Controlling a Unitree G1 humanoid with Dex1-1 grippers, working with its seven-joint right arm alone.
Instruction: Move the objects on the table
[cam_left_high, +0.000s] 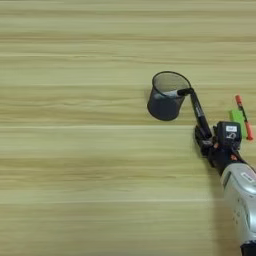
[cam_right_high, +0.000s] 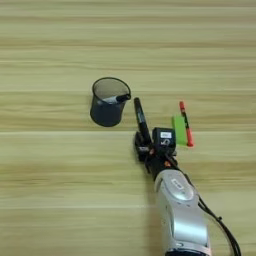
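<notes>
Your right gripper (cam_right_high: 142, 142) is letting go of the long black marker (cam_right_high: 140, 116), whose tip appears to touch the dark mesh pen cup (cam_right_high: 108, 101) rim. The flat bright-green block (cam_right_high: 179, 130) and thin red pen (cam_right_high: 186, 122) lie together just right, on the light wooden table (cam_right_high: 50, 175).
</notes>
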